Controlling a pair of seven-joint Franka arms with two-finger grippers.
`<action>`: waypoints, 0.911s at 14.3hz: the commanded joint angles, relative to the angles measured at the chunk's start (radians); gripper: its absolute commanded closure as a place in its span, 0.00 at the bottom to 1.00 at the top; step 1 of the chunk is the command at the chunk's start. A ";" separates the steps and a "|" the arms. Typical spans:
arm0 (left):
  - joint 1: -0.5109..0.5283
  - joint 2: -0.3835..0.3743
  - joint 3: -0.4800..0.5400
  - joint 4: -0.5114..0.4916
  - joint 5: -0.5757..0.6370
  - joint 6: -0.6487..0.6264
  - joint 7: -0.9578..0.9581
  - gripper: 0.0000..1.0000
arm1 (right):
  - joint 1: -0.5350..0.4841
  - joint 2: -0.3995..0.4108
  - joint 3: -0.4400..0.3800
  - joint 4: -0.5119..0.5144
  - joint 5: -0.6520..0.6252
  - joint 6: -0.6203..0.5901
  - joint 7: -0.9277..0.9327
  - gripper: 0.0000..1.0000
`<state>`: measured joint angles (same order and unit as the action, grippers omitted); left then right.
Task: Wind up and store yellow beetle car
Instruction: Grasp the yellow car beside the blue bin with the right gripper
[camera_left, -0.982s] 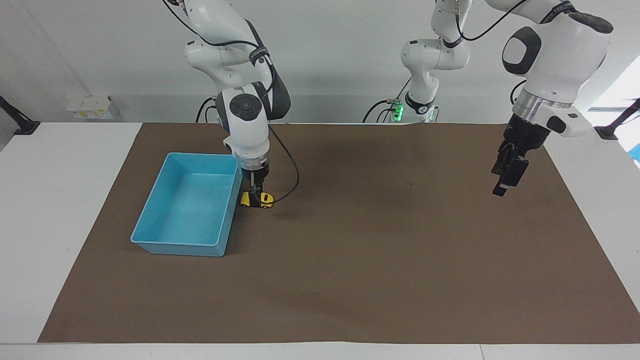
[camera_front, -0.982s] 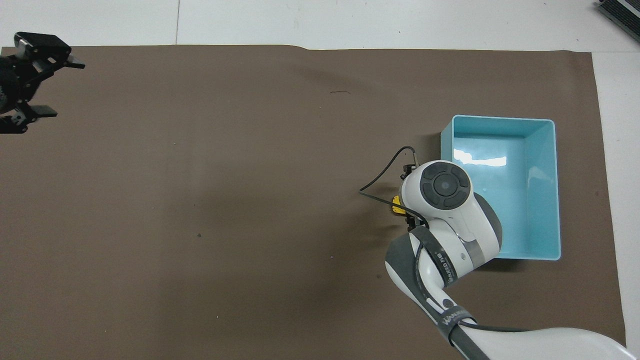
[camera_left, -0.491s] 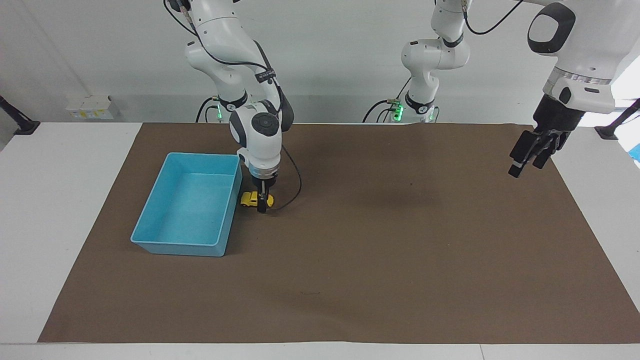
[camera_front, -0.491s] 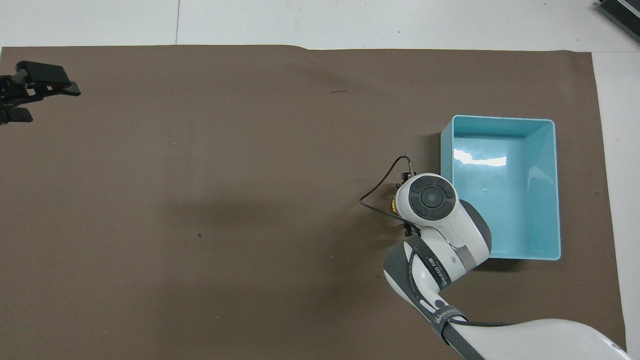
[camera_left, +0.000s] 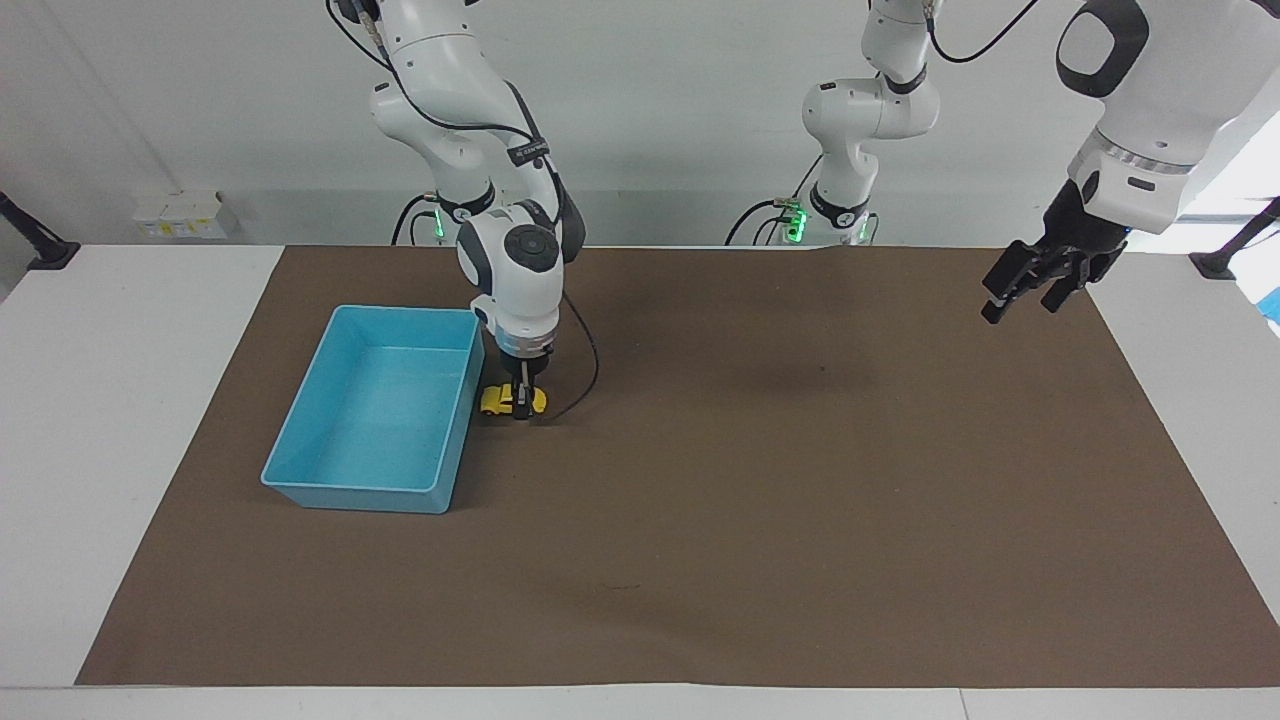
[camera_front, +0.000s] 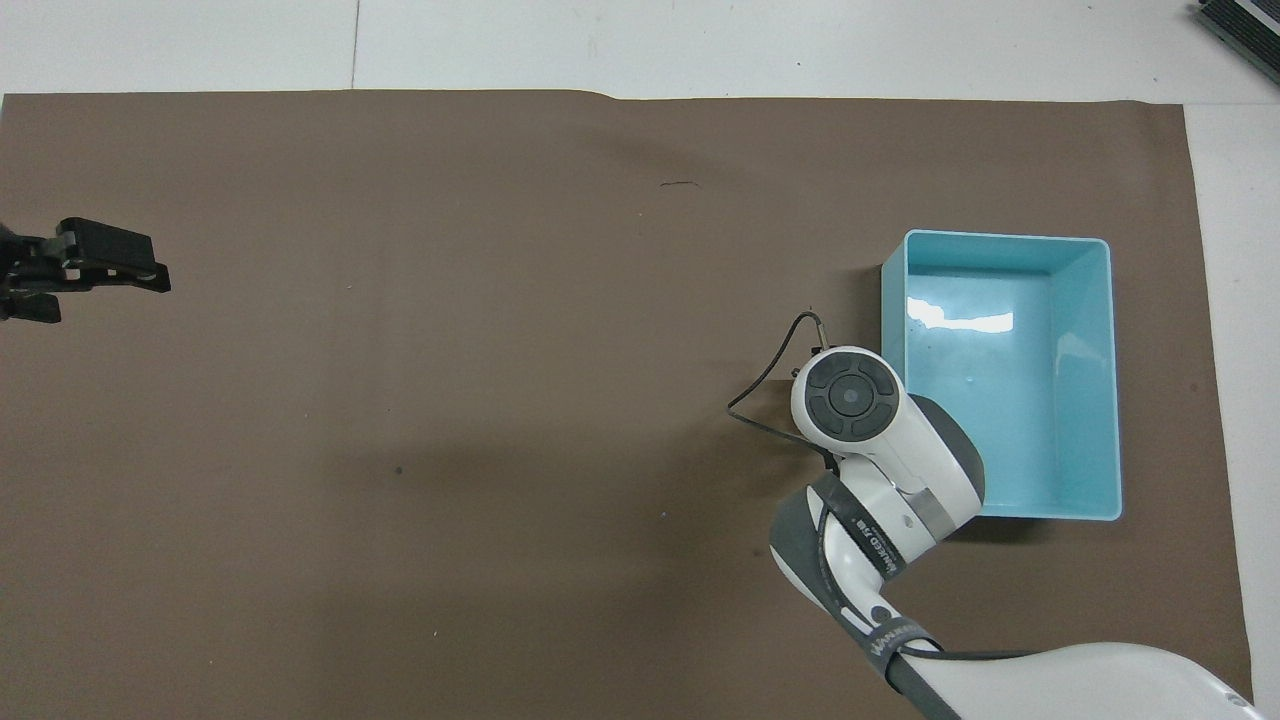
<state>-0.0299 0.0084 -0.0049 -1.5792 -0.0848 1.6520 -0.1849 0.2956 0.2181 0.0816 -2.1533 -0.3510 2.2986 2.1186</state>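
The yellow beetle car (camera_left: 497, 400) stands on the brown mat, close beside the blue bin (camera_left: 300, 425), at the middle of the bin's long side. My right gripper (camera_left: 520, 402) points straight down and is shut on the car, with its dark fingers down at the mat. In the overhead view the right wrist (camera_front: 846, 394) hides the car. My left gripper (camera_left: 1020, 300) is open and empty, raised over the mat's edge at the left arm's end; it also shows in the overhead view (camera_front: 95, 290).
The blue bin (camera_front: 1000, 238) is empty and sits toward the right arm's end of the table. A black cable (camera_left: 588, 370) loops from the right wrist down beside the car. The brown mat (camera_left: 760, 480) covers most of the white table.
The left gripper has swung back toward the robots. The right wrist has shifted slightly and turned over the car, which stays on the mat beside the bin.
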 joint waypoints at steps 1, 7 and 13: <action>0.012 -0.022 -0.007 -0.012 0.020 -0.053 0.062 0.00 | 0.033 -0.005 0.007 0.082 -0.020 -0.094 0.011 1.00; 0.012 -0.047 -0.007 -0.044 0.054 -0.074 0.160 0.00 | 0.059 -0.046 0.035 0.199 0.039 -0.201 -0.035 1.00; 0.012 -0.067 -0.009 -0.070 0.054 -0.084 0.233 0.00 | 0.014 -0.114 0.026 0.251 0.158 -0.272 -0.346 1.00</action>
<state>-0.0299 -0.0284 -0.0042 -1.6195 -0.0501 1.5734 0.0258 0.3356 0.1176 0.1049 -1.9129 -0.2196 2.0483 1.8704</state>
